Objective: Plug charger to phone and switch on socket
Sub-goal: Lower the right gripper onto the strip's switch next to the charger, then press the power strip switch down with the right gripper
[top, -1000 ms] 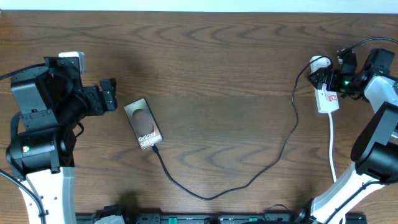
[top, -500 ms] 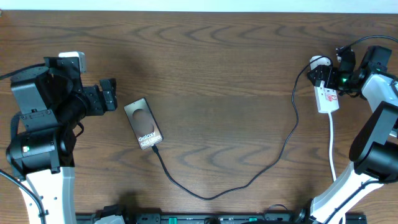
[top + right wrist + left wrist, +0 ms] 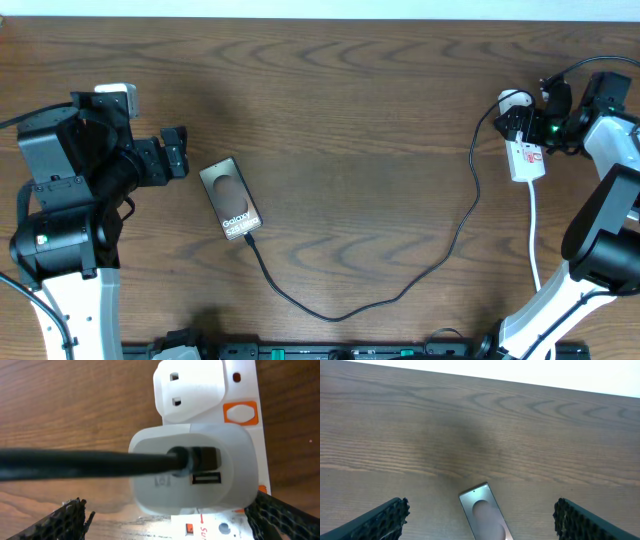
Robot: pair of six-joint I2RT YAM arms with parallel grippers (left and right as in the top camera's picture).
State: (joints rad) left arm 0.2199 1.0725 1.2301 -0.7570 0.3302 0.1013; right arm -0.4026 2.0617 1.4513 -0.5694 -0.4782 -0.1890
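**White strip sitting between spread right fingers**

Over at the table's [image 3: 350, 110] far right edge, the socket [image 3: 527, 160] is lying flat with a pale grey adapter [image 3: 190, 470] sitting in it. The right gripper [image 3: 520, 125] is hovering there, jaws standing wide apart on either side of the adapter and gripping nothing. The charger [image 3: 330, 315] is looping across the wood, its tip meeting the lower end of the phone [image 3: 230, 200]. The left gripper [image 3: 176, 152] is waiting just beside the phone, spread wide and holding nothing.
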